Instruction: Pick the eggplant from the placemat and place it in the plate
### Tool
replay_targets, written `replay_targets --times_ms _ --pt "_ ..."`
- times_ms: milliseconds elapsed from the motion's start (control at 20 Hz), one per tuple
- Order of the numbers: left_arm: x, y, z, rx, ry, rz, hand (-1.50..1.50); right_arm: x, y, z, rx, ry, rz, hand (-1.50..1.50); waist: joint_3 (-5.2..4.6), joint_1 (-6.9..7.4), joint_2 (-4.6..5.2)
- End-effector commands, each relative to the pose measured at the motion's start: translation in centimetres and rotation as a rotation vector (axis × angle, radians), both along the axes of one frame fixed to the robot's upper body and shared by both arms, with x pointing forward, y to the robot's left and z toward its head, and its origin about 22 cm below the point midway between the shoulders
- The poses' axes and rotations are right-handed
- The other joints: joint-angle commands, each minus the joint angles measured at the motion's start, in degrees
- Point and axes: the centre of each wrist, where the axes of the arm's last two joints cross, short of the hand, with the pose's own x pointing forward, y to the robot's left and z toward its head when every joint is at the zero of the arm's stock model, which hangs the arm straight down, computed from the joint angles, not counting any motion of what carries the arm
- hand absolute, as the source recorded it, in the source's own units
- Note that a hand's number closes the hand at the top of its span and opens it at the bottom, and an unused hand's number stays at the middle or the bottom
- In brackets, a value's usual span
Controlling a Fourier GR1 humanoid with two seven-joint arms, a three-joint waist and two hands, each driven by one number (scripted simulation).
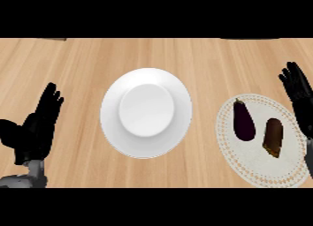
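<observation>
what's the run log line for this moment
eggplant on placemat beside brown item | plate holds nothing | left hand open, at left | right hand open over placemat edge

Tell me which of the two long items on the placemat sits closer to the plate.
The dark purple eggplant. It lies on the placemat's left part, toward the white plate; the brown item lies to its right, nearer the right robot hand.

Left hand [34,128] and right hand [304,101] open, fingers straight.
</observation>
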Motion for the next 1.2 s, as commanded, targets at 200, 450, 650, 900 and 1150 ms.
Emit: replay_targets --times_ms 200,450,650,900,1150 --pt "0.8 1.5 -0.5 0.122 -0.058 -0.158 0.0 5.8 11.0 -0.4 0.128 0.283 -0.15 1.5 0.0 3.52 -0.12" --pt "-0.6 1.7 -3.6 0.079 0.0 -0.187 0.0 4.6 9.2 -3.4 -0.183 0.121 -0.544 -1.5 -0.08 2.22 -0.13" --pt "-0.8 2.7 -4.7 0.081 0.012 -0.169 0.0 2.9 15.0 -6.4 -0.251 0.048 -0.525 -1.5 0.12 0.87 -0.9" --pt "-1.5 3.7 -5.6 0.074 0.001 -0.173 0.0 2.4 17.2 -5.6 -0.359 0.013 -0.59 -1.5 0.06 0.29 -1.24" --pt "-1.7 5.4 -6.3 0.067 -0.003 -0.149 0.0 1.1 16.0 -3.9 -0.469 0.098 -0.657 -1.5 -0.03 -0.49 -1.42"
